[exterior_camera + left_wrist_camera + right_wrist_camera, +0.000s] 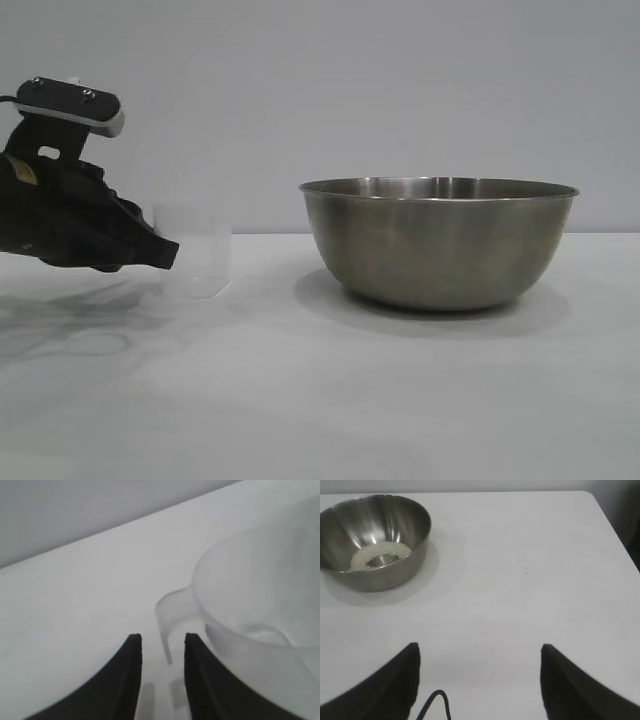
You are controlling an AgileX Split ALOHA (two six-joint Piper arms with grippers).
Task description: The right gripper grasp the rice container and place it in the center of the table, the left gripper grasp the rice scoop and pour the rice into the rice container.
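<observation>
The rice [376,556] already lies as a pale ring in the bottom of the rice container [438,243], which stands upright on the desk [330,400], so the pour looks done and the step in hand is most likely setting the rice scoop [192,248] down and letting go. The scoop stands upright on the desk to the left of the bowl, well apart from it, and appears empty, though its clear wall makes that hard to be sure of.

The left gripper [163,647] sits right at the scoop, its fingers [131,680] a little apart with the scoop's loop handle [169,615] just ahead of the gap and not pinched. To finish well, draw straight back along the line of the handle, keeping the fingers at this spread so neither tip hooks the loop; the cup is light and would tip or slide at a slight catch. Lift only once the tips are free of the handle.

The right gripper [480,652] waits well back from the bowl, fingers wide apart and holding nothing
</observation>
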